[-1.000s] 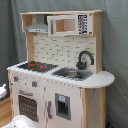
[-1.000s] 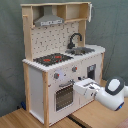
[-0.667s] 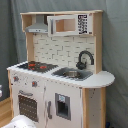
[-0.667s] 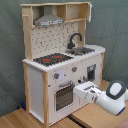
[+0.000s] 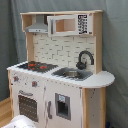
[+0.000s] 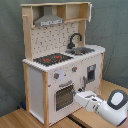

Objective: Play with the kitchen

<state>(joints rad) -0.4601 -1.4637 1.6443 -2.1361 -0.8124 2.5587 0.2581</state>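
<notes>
First exterior view: kitchen (image 5: 57, 70) fills frame, sink (image 5: 72, 74) at 3 o'clock of hob (image 5: 36, 65), basin contents unclear. Microwave (image 5: 70, 24) keypad unreadable.

Second exterior view: gripper (image 6: 76, 95) at oven door (image 6: 63, 96), arm (image 6: 110, 106) at 5 o'clock; can't tell if fingers spread or pinched.

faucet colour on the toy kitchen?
Black faucet, clearest in the first exterior view.

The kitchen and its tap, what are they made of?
The kitchen looks like painted white board with pale bare-wood edges; grain colour shows on its side posts. The faucet is glossy black, probably plastic, though painted wood or metal can't be ruled out.
</notes>
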